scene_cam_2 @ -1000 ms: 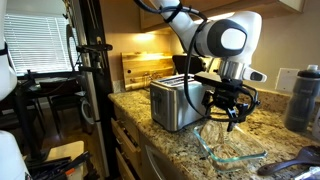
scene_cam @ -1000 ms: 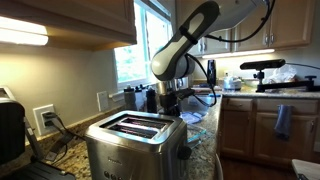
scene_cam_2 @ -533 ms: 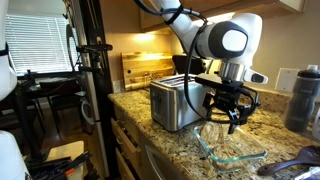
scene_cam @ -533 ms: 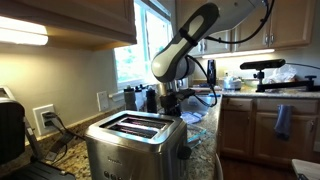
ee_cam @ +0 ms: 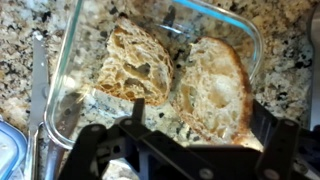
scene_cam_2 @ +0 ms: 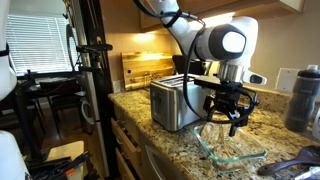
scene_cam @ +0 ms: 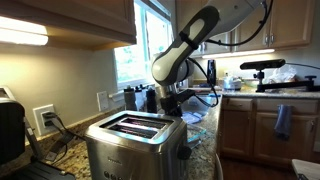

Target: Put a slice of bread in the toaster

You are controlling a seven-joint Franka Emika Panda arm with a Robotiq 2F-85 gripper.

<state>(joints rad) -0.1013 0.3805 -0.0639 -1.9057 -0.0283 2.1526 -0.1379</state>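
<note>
Checking wrist cam, you see slice of bread (ee_cam: 213,85) + 2nd slice (ee_cam: 140,62) in glass dish (ee_cam: 68,60); ext view 2 shows bread too. Arm points down over dish, gripper (scene_cam_2: 227,119) spread, empty.

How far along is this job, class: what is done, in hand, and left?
Done: nothing yet; both slices of bread lie in the glass dish. In hand: the open pincer hangs over them, empty. Left: grasp one, carry it to the toaster, drop it in a slot.

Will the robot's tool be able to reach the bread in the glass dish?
Probably yes: the tool hangs above the open clear glass dish, and nothing covers the golden-brown bread slice.
</note>
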